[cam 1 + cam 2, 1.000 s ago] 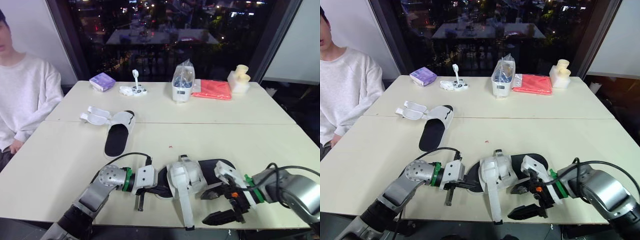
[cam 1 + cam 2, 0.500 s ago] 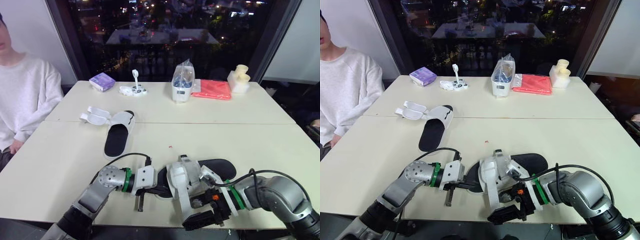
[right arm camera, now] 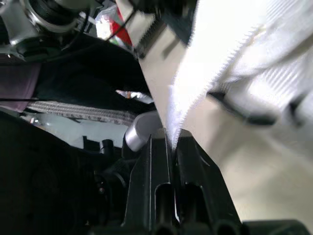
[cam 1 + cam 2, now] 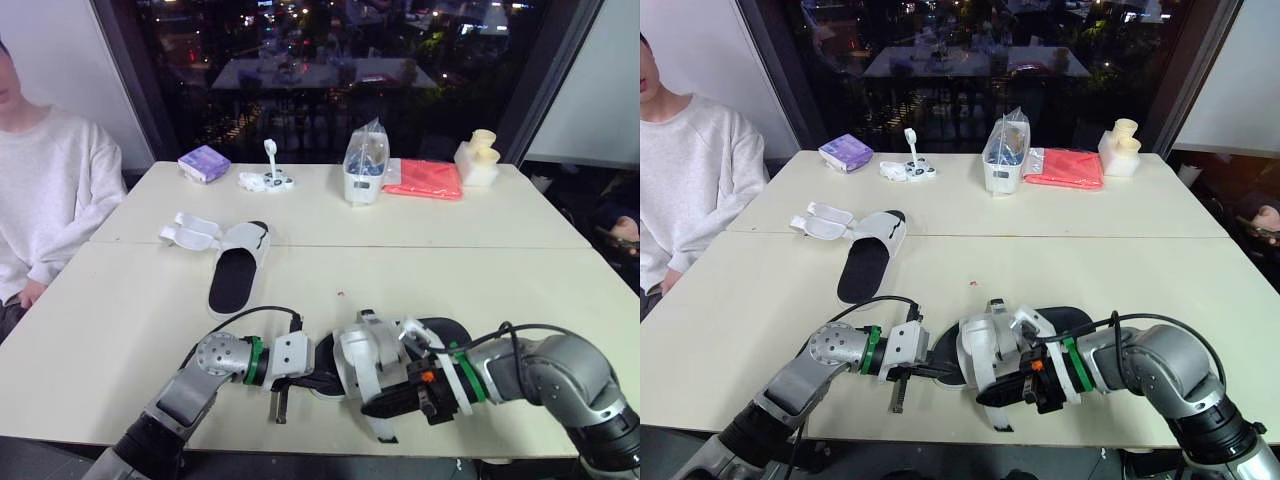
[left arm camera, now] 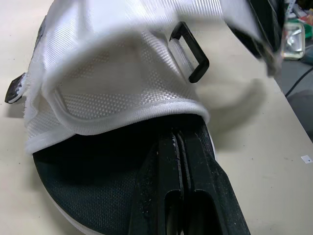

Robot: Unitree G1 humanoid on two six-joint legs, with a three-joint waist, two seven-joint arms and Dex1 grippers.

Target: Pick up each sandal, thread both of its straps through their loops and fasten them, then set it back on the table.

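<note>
The left arm (image 4: pixel 212 362) and the right arm (image 4: pixel 548 370) are showing rounded silver-grey shells, each carrying a green wrist ring (image 4: pixel 256 360), a white block (image 4: pixel 291 353), a looping black cable (image 4: pixel 248 315) and black fingers (image 5: pixel 198 196).

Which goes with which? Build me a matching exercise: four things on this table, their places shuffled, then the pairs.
1. near sandal
2. far sandal
3. red cloth
4. purple packet

A. far left corner of the table
B. near edge, strap in the right gripper
C. far side, towards the right
D. left half, straps open

Pairs: 1-B, 2-D, 3-C, 4-A
</note>
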